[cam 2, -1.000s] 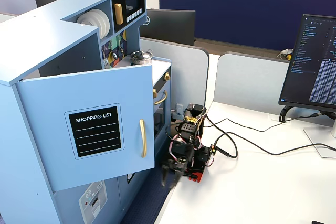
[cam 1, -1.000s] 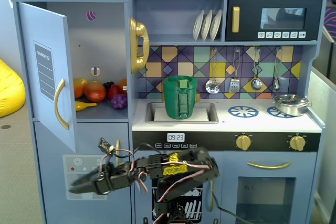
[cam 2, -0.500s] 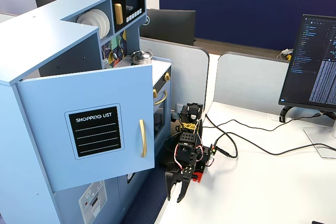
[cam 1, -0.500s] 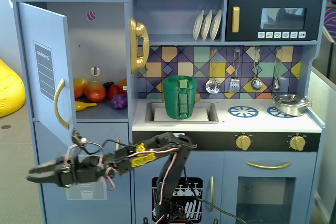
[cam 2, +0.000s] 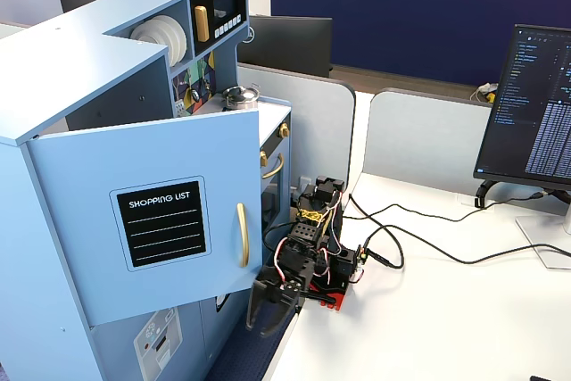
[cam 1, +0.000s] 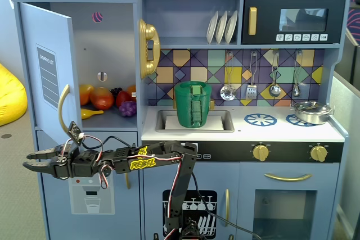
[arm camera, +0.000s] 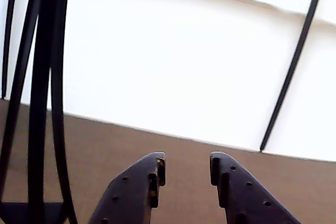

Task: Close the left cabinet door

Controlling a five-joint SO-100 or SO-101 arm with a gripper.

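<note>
The left cabinet door is light blue and stands open, swung out towards the camera. Its "SHOPPING LIST" panel faces outward in the other fixed view, with the curved gold handle beside it; the handle also shows in the front fixed view. My gripper is open and empty, held level just below the door's bottom edge and pointing left. From the side, the gripper hangs under the door's free corner. In the wrist view the gripper shows two dark fingers apart, with only wall and brown floor beyond.
Toy fruit lies in the open cabinet. The lower door with the ice-dispenser graphic is behind the arm. A green basket sits in the sink. Cables and a monitor are on the white desk.
</note>
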